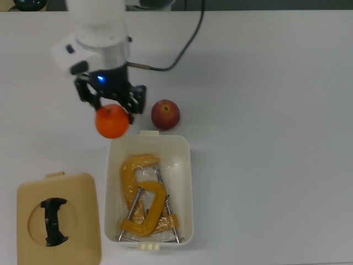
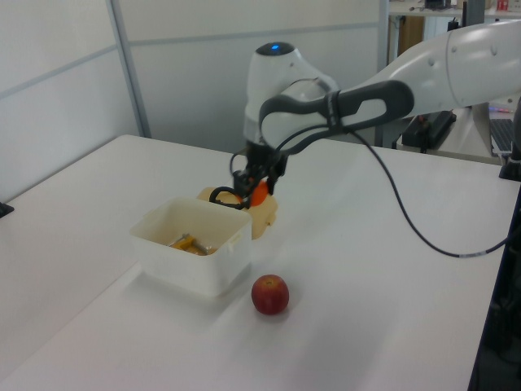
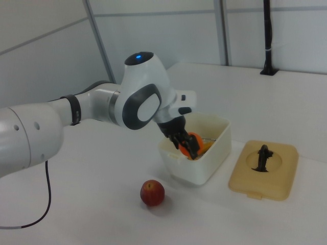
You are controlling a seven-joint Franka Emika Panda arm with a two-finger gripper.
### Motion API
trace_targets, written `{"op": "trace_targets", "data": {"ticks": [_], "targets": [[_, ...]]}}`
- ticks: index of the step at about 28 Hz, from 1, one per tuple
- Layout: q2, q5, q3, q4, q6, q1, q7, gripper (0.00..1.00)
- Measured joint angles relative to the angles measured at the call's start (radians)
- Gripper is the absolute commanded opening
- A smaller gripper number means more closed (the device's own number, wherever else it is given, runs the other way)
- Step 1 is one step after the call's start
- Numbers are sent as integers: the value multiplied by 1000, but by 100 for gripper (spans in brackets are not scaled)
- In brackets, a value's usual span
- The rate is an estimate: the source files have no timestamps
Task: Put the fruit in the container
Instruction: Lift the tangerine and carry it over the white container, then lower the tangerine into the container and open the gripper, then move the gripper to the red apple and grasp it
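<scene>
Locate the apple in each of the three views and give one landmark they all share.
Top view: the apple lies on the table just above the white tub's short end, right of the gripper.
Left view: the apple sits at lower centre, right of the tub's near corner.
Right view: the apple is at lower centre, left of and below the tub.
Shared landmark: the white tub.

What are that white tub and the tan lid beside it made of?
The white tub looks like moulded plastic: smooth, slightly glossy walls, rounded corners. The tan lid seems plastic too, matte cream with a black handle. The yellow clamps inside the tub look like painted metal, though that is less sure.
</scene>
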Motion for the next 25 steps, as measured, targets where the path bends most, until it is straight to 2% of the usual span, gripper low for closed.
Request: {"op": "trace_targets", "data": {"ticks": [4, 5, 6, 7, 8, 11, 20, 25], "targets": [[49, -44, 0, 25, 61, 65, 117, 0], [58, -61, 1, 28, 72, 74, 147, 9], [68, -78, 0, 30, 81, 81, 173, 29], [77, -93, 1, 32, 88, 86, 196, 90], [89, -110, 0, 32, 95, 90, 218, 100], [106, -126, 0, 33, 109, 89, 238, 100], [102, -126, -1, 56, 108, 83, 237, 100], [79, -119, 1, 47, 16, 85, 173, 100]]}}
